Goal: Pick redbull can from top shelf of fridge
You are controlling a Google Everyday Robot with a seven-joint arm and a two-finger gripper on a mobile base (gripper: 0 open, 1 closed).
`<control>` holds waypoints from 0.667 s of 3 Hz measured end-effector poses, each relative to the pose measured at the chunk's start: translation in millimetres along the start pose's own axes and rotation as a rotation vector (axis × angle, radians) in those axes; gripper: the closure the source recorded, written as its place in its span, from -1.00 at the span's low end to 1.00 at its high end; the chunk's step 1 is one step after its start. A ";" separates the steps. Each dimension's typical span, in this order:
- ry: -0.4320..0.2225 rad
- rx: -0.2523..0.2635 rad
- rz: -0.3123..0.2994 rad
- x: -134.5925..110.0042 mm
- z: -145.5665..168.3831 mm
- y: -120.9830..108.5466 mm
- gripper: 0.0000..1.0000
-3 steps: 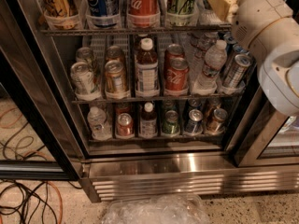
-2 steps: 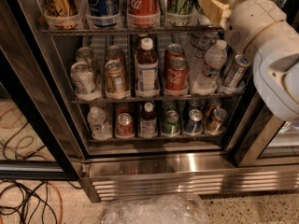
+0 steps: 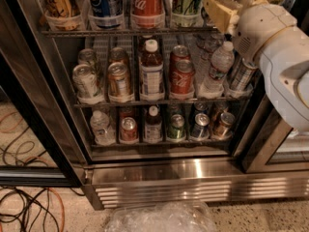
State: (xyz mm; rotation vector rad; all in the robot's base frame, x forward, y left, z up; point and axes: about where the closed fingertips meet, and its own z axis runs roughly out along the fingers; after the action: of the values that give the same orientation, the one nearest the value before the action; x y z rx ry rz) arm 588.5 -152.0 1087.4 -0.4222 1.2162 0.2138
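The fridge (image 3: 193, 187) stands open in front of me. Its top shelf (image 3: 120, 32) holds a yellow can, a Pepsi can (image 3: 104, 4), a red cola can (image 3: 147, 4) and a green-and-white can (image 3: 187, 1) in white cups. My gripper (image 3: 219, 6), cream-coloured on a white arm, is at the right end of this shelf, just right of the green-and-white can. No redbull can shows on the top shelf; the gripper and arm hide that corner. A slim silver-and-blue can (image 3: 241, 75) stands at the right end of the rack below.
The middle rack holds cans, a juice bottle (image 3: 151, 71) and a water bottle (image 3: 217, 66). The lower rack holds more cans and bottles. The black door frame (image 3: 34, 110) stands at left. Cables (image 3: 29, 211) and a clear plastic bag (image 3: 161, 219) lie on the floor.
My arm and gripper have moved left and back out from the right end of the top shelf. The can in my gripper has moved with it; the other cans and bottles have not moved.
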 end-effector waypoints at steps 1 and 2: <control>0.039 -0.027 0.031 5.0 -10.4 15.6 1.00; 0.072 -0.048 0.056 7.5 -19.9 28.7 1.00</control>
State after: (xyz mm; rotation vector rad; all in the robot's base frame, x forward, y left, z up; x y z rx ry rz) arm 563.1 -134.9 1069.0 -0.4407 1.2969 0.2778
